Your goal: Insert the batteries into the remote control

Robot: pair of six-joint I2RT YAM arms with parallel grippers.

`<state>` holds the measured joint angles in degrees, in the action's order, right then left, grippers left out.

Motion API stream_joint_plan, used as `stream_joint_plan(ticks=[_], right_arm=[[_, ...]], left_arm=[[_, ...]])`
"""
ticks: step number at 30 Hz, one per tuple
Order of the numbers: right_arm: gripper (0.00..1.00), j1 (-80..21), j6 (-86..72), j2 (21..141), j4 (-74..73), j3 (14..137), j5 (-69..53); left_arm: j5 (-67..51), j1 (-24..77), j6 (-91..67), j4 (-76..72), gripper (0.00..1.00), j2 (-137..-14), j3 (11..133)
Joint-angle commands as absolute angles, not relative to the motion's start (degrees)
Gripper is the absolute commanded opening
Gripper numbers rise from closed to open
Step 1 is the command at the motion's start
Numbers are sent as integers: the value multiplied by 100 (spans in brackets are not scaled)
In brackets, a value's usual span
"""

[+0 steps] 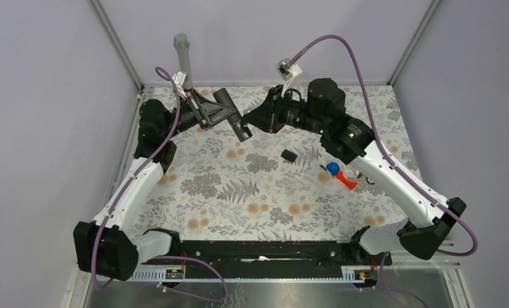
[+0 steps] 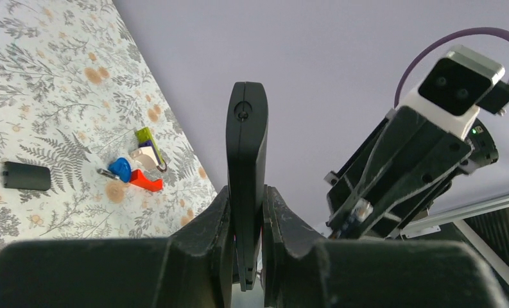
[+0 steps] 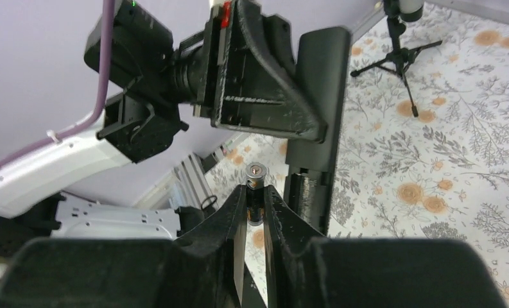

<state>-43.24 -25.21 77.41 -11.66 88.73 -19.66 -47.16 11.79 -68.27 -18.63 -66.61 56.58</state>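
My left gripper [image 1: 223, 114] is shut on the remote control [image 1: 231, 115], a slim black bar held in the air above the back of the table; edge-on in the left wrist view [image 2: 246, 160]. In the right wrist view the remote [image 3: 316, 115] shows its open battery bay at the lower end. My right gripper [image 1: 255, 119] is shut on a battery [image 3: 254, 192], dark with a silvery tip, held close to the remote's open bay. The two grippers face each other closely.
A short black loose piece [image 1: 289, 155] lies mid-table, also seen in the left wrist view [image 2: 25, 175]. Red-and-blue toy pieces [image 1: 339, 173] lie to the right. A small black tripod [image 3: 399, 54] stands at the back. The table has walls at back and sides.
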Motion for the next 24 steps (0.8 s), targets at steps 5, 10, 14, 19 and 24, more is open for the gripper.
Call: stream_joint_plan(ticks=[5, 10, 14, 19, 24], right_arm=[[20, -4860, -1610, 8082, -1726, 9379, -1210], [22, -4921, -1242, 8149, -1830, 9398, -976], [23, -4926, -1116, 8193, -1843, 9394, -1034], [23, -4963, -1050, 8243, -1877, 9378, -1257], [24, -5000, -1048, 8297, -1950, 9417, -1441]], left_arm=[[-4930, 1204, -7350, -2883, 0, -6699, 5521], [-5041, 1204, -7283, -2863, 0, -6707, 5541], [-5101, 1204, -7276, -2847, 0, -6732, 5529], [-5074, 1204, -7338, -2915, 0, -6715, 5519], [-4992, 1204, -7441, -3062, 0, -6728, 5520]])
